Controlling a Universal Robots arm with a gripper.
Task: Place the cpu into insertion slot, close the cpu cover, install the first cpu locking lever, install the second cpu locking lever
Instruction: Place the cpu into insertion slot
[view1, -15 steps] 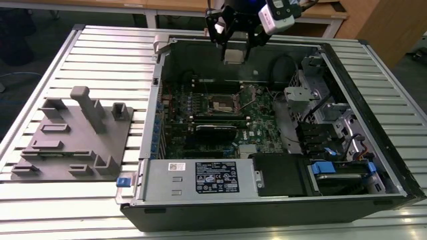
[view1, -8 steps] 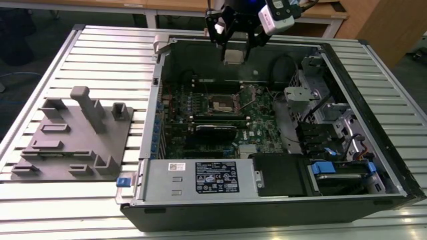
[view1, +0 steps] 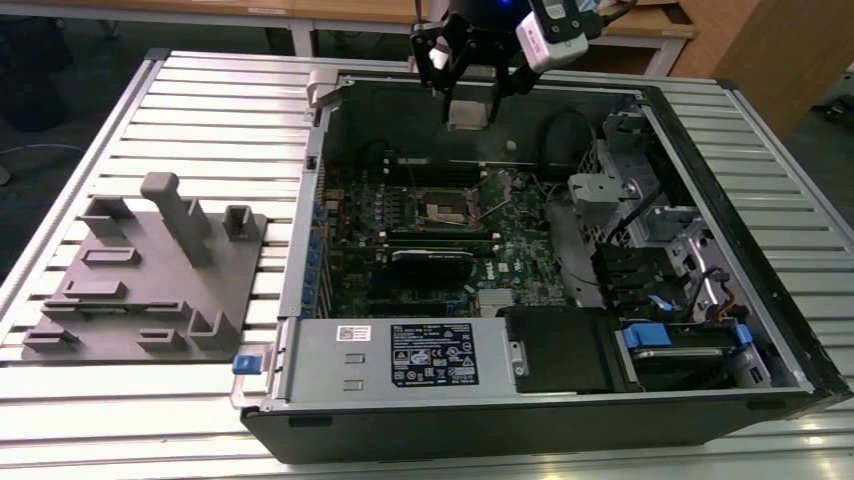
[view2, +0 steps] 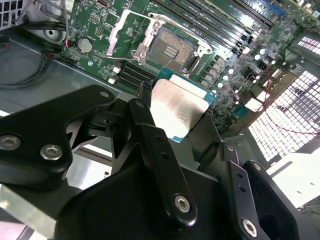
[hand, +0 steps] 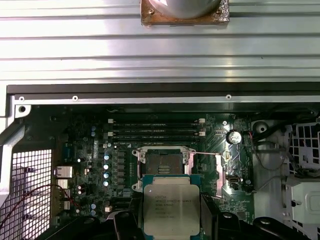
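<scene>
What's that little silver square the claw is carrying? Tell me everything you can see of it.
The cpu is a small flat square chip: a dull silver-grey metal top with faint print, on a thin blue-green board showing as a rim. The gripper clamps two opposite edges. The chip hangs in the air over the open computer case, apart from the bare insertion slot below.

Bright overhead light, patchy glare
</scene>
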